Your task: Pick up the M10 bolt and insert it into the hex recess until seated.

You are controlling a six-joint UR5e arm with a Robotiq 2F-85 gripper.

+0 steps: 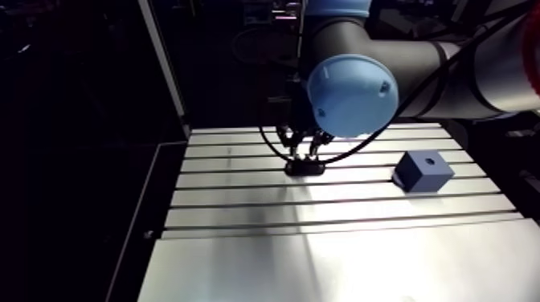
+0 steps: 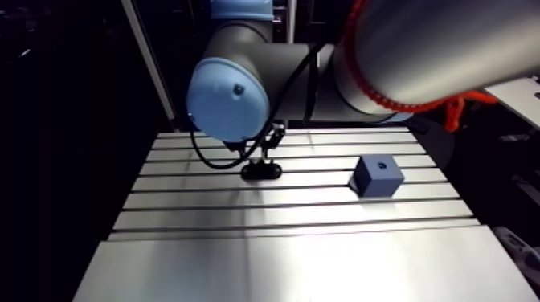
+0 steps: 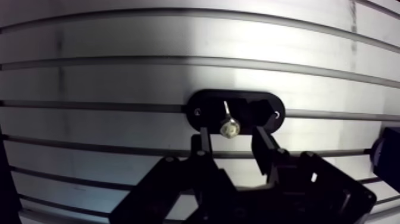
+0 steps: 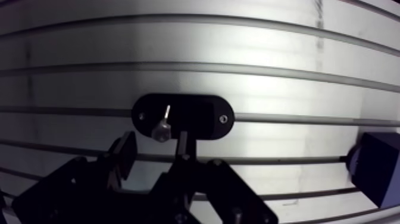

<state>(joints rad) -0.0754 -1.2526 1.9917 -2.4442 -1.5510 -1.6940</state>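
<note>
A small silvery bolt [image 3: 229, 124] stands head-up in a black oval holder [image 3: 205, 107] on the slotted table. In the wrist view my gripper [image 3: 232, 143] is open, low over the holder. Its two dark fingertips [image 3: 201, 146] sit either side of the bolt with a gap to each, and the bolt is just ahead of them. In the arm view the gripper [image 1: 305, 149] hangs right above the holder [image 1: 305, 169]. A blue block [image 1: 423, 170] with a dark recess in its top stands apart, to the holder's right.
The aluminium table [image 1: 321, 249] has long slots running across it under the holder and block. A light grey upright post [image 1: 165, 64] rises at the table's back left corner. A big light-blue joint cap [image 1: 352, 92] hides the wrist.
</note>
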